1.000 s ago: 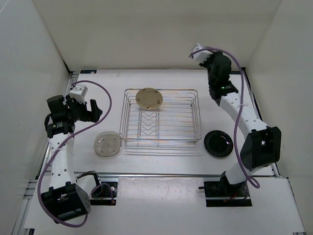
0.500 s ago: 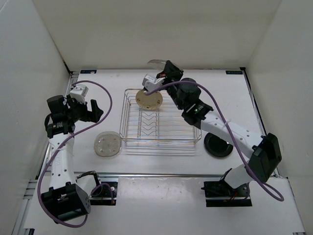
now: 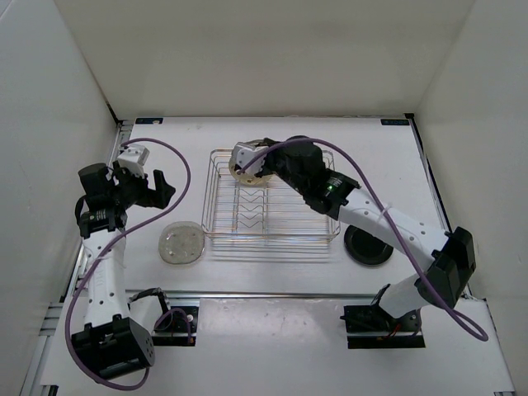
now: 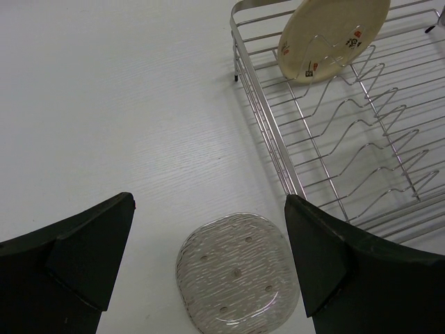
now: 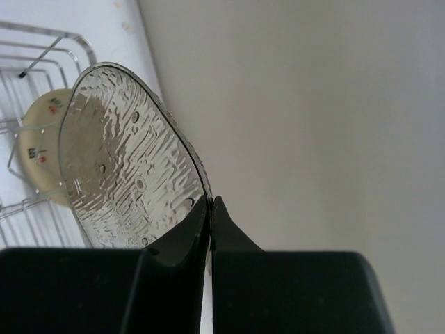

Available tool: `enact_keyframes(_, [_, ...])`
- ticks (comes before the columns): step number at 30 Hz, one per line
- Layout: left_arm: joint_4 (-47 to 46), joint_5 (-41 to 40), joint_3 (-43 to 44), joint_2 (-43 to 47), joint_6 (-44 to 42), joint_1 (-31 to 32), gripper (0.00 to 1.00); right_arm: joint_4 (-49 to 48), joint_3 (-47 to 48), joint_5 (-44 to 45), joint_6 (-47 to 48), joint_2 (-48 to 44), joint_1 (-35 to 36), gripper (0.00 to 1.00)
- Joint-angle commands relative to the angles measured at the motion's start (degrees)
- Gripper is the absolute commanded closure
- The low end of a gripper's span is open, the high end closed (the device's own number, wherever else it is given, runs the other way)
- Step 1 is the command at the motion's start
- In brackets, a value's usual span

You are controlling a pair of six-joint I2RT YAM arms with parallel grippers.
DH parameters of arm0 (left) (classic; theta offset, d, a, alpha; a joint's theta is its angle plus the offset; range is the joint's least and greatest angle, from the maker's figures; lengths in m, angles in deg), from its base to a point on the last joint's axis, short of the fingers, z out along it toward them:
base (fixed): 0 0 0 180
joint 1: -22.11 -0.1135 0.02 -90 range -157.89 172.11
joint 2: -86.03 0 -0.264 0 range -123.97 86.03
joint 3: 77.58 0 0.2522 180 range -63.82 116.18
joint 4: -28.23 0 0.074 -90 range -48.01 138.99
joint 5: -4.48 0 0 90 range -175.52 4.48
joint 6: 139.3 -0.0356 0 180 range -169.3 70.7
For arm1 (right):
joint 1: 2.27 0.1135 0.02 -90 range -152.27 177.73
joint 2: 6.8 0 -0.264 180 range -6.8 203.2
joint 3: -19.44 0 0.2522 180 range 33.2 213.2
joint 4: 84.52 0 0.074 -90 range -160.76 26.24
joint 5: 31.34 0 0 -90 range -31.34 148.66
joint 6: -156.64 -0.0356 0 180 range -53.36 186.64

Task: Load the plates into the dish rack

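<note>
1. Bench (image 3: 388, 157), near side: a speckled translucent plate (image 3: 182, 244) lies flat just off the near-left corner of the dish rack (image 3: 272, 237). A black plate (image 3: 363, 247) lies off the near-right corner, partly under the right arm (image 3: 388, 223).
2. Out from the rack's left edge, the left jaws hang spread wide, grasping nothing, aimed mostly level toward the rack, beyond the far side of the speckled translucent plate.
3. Mid-bench sits the chrome wire rack. A tan plate (image 4: 341, 17) stands tilted in the prongs at its far-left corner.
4. Above that far-left corner, the right jaws are clenched on the rim of a clear textured plate (image 5: 125, 160), held on edge close to the tan plate.
</note>
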Motion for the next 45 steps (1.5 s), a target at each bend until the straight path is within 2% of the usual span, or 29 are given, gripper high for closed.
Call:
enact_keyframes(1, [-0.65, 2.11, -0.53, 1.67, -0.11, -0.28, 0.00, 2.36, 1.98, -5.86, -4.94, 0.41, -3.21, 1.00])
enact_keyframes(10, [-0.65, 2.64, -0.53, 2.20, -0.11, -0.28, 0.00, 4.65, 10.58, -12.99, -8.28, 9.27, -8.93, 1.00])
enact_keyframes(19, [-0.65, 2.11, -1.05, 2.20, -0.11, -0.28, 0.00, 5.70, 17.53, -16.43, -11.35, 16.05, -8.94, 1.00])
enact_keyframes(31, [-0.65, 2.64, -1.05, 2.20, -0.11, -0.28, 0.00, 3.07, 18.25, -13.79, -14.43, 19.92, -9.47, 1.00])
enact_keyframes(45, [-0.65, 2.64, -1.05, 2.20, -0.11, -0.28, 0.00, -0.71, 18.24, -10.19, -13.91, 22.21, -9.99, 1.00])
